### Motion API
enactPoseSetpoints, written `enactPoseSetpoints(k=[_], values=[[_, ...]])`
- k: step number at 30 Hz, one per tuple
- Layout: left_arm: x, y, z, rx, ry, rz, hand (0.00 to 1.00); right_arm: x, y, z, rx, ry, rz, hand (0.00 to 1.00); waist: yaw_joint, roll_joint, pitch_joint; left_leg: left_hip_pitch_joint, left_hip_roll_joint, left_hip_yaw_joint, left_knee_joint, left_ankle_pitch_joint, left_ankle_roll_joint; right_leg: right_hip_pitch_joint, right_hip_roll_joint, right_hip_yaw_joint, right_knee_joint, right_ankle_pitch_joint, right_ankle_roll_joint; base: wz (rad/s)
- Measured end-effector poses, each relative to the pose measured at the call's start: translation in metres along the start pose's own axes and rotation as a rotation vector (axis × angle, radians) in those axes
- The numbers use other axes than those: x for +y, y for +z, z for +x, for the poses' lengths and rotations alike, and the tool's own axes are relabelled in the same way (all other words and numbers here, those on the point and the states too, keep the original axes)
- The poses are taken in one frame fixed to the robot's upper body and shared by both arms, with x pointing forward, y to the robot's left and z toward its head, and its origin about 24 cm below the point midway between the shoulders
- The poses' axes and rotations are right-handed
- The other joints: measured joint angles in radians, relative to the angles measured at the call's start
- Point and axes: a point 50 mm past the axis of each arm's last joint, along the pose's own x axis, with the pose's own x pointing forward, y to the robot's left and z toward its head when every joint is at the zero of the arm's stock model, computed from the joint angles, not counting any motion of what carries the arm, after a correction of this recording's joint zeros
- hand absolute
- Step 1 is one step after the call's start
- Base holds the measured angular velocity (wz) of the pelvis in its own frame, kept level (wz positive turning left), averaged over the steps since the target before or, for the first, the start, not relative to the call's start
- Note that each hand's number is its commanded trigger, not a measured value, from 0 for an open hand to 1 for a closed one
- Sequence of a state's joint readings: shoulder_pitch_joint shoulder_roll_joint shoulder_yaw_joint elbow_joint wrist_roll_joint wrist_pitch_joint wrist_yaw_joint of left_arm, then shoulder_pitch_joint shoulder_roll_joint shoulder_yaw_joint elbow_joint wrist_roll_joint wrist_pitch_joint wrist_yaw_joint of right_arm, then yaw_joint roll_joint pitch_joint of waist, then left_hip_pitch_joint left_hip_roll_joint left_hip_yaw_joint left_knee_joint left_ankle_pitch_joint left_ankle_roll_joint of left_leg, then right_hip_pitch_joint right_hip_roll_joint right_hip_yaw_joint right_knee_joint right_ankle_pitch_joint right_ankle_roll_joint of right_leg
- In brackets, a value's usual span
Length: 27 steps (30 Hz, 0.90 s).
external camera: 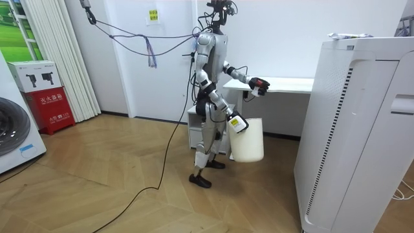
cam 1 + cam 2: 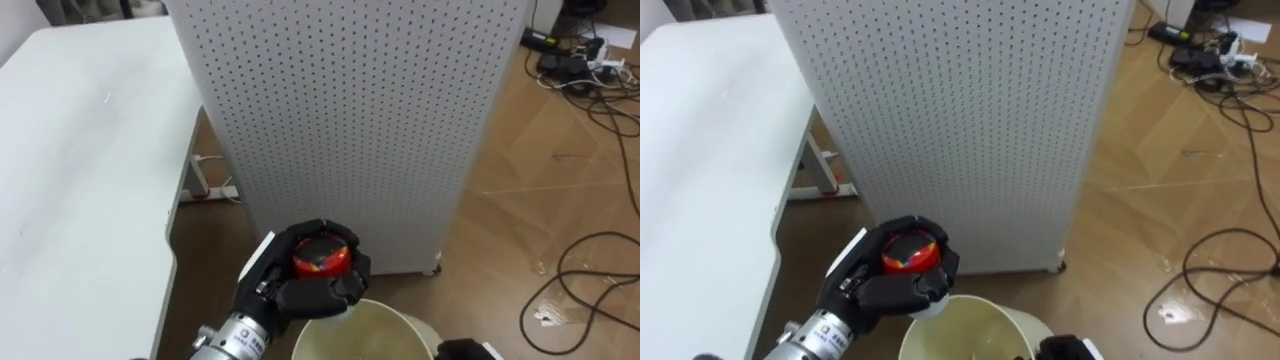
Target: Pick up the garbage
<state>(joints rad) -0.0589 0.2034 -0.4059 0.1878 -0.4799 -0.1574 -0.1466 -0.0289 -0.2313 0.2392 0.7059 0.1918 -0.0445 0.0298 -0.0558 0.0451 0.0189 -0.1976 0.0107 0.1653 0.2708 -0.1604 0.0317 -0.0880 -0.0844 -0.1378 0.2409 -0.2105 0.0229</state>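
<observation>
The left hand [image 2: 300, 285] holds the red piece of garbage [image 2: 321, 255], its fingers curled round it from below and the sides so that its dark top and red side show above them and its white lower part below. The hand hovers at the far edge of the bucket [image 2: 365, 335], not squarely over its mouth. The right hand [image 1: 237, 123] carries that bucket by the rim, fingers closed on it, clear of the floor

The main risk is a drop made too soon. Let go from here, the garbage would likely hit the rim or fall just beyond it, then roll on the floor into the gap between the white cabinet [image 2: 350, 120] and the bench [image 2: 80, 150], where it would be awkward to reach

The bucket hangs from one side only, so it may tip or swing as the robot shifts its weight, moving the mouth away from the hand above it

The cabinet's perforated wall stands near the knuckles, and a forward reach could knock against it and loosen the hold

Loose cables [image 2: 590, 270] lie on the floor to the right, a snag for any step that way
</observation>
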Motion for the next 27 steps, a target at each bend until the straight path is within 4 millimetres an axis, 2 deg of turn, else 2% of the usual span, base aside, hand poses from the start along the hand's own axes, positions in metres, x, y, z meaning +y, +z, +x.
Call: enactPoseSetpoints(k=[10,11,12,13,27], values=[[-0.001,-0.007,-0.006,0.03,-0.039,-0.009,1.0,0.006,-0.001,0.0,0.003,0.056,0.0,1.0,-0.001,0.0,0.0001,0.001,-0.001,-0.001,-0.002,0.0,0.0,0.002,-0.001,-0.004,-0.002,0.0,0.0,0.0],[-0.001,-0.009,-0.008,0.043,-0.042,-0.012,0.67,0.006,-0.001,0.0,0.003,0.056,0.0,1.0,-0.001,0.0,0.0001,0.0,-0.001,-0.001,-0.002,0.0,0.0,0.002,-0.001,-0.004,-0.002,0.0,0.0,0.0],[-0.001,-0.012,-0.01,0.06,-0.043,-0.016,0.39,0.006,-0.001,0.0,0.003,0.056,0.0,1.0,-0.001,0.0,0.0002,0.0,-0.001,-0.001,-0.002,0.0,0.0,0.002,-0.001,-0.004,-0.002,0.0,0.0,0.0],[-0.001,-0.013,-0.011,0.065,-0.041,-0.018,0.0,0.006,-0.001,0.0,0.003,0.057,0.0,1.0,-0.001,0.0,0.0002,-0.001,-0.001,-0.001,-0.002,0.0,0.0,0.002,-0.001,-0.004,-0.002,0.0,0.0,0.0],[-0.011,-0.023,-0.016,0.107,-0.118,-0.073,0.0,0.006,-0.001,0.0,0.003,0.058,0.011,1.0,-0.004,-0.003,0.0012,-0.002,-0.001,-0.002,-0.002,0.0,0.0,0.001,-0.002,-0.005,0.0,0.0,0.0,0.0]])
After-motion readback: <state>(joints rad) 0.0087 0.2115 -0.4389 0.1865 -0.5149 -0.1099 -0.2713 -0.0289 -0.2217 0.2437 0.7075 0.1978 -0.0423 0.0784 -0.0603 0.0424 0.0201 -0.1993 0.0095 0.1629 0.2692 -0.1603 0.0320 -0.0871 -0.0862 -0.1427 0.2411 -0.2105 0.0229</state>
